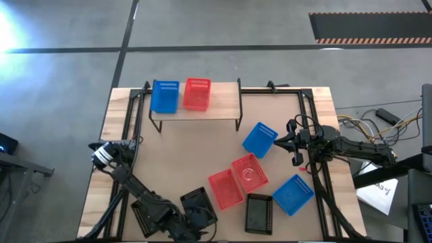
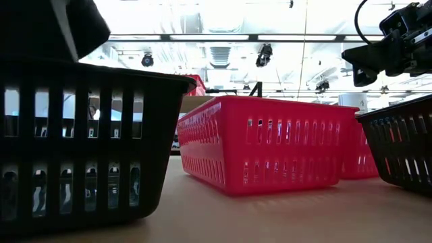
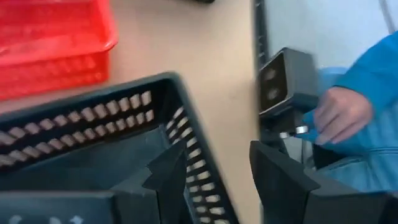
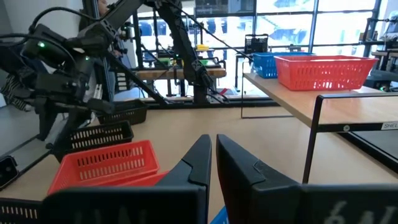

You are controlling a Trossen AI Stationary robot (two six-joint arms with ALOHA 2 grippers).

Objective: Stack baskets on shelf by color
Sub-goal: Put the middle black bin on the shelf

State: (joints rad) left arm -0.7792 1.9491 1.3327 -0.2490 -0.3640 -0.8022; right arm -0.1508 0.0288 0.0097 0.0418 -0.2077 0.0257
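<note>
1. Nearest the low camera we see a black basket (image 2: 81, 142) filling the near edge of the worktop (image 1: 202, 145), with a red basket (image 2: 270, 142) just behind it.
2. The left claw (image 3: 217, 174) is at that black basket, well in front of the shelf (image 1: 196, 115) toward the near edge. Its fingers straddle one wall of the basket, one inside and one outside, standing fairly wide; we judge it is gripping or about to grip that wall, but we cannot tell whether the basket is lifted.
3. On the shelf we count only two baskets: one blue basket (image 1: 165, 96) at its left end and one red basket (image 1: 197, 94) just beside it. No black basket is up there.
4. In front of the shelf and to its right lie two blue baskets, two red baskets touching each other, and another black basket (image 1: 259, 212). A third black basket (image 1: 144, 216) sits partly hidden under the left arm.
5. The right claw (image 1: 295, 143) hovers to the right of the shelf, near the closer loose blue basket (image 1: 260, 140), pinched together and holding nothing.
6. We judge the task barely begun: seven baskets remain, and a black pile has yet to be started.
</note>
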